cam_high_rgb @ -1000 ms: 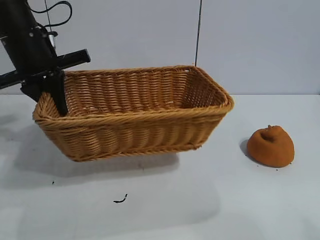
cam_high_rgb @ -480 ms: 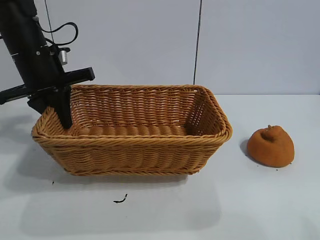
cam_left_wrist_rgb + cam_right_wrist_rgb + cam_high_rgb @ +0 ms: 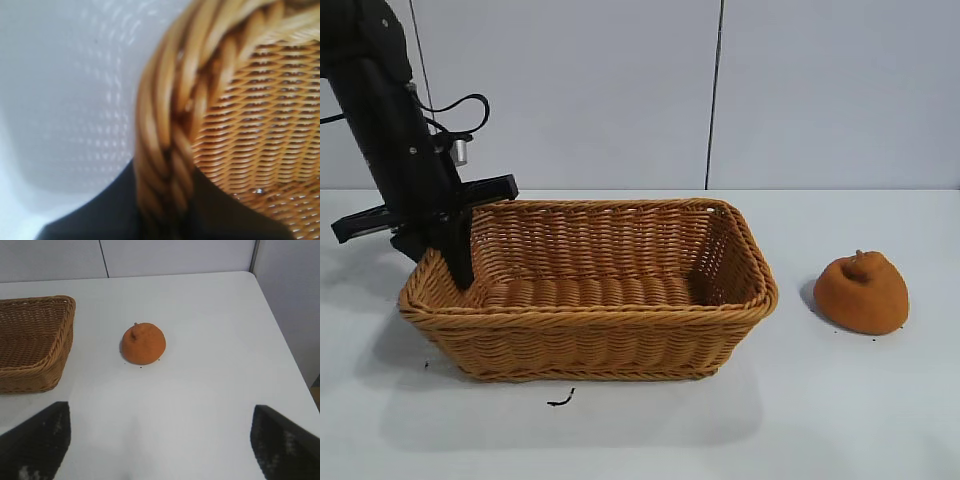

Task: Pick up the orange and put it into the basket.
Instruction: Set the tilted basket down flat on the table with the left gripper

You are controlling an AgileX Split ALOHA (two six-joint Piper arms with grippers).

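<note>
The tan wicker basket (image 3: 590, 310) stands flat on the white table, left of centre. My left gripper (image 3: 455, 270) reaches down over its left end. One finger shows inside the wall; the other is hidden behind it. In the left wrist view the braided rim (image 3: 165, 115) runs between the two dark fingers (image 3: 100, 215), which lie against it on both sides. The orange (image 3: 861, 293) sits on the table to the basket's right, a hand's width away. My right gripper (image 3: 160, 440) hangs open above the table, with the orange (image 3: 144, 343) ahead of it and the basket's end (image 3: 35, 340) off to one side.
A small black scrap (image 3: 560, 400) lies on the table in front of the basket. The table's edge (image 3: 285, 340) runs past the orange on the side away from the basket, with a grey wall behind. Bare table surrounds the orange.
The basket, held raised and tilted by its left rim, has come down and now rests flat on the table, slightly farther right. The left arm lowered with it. The orange stayed put.
</note>
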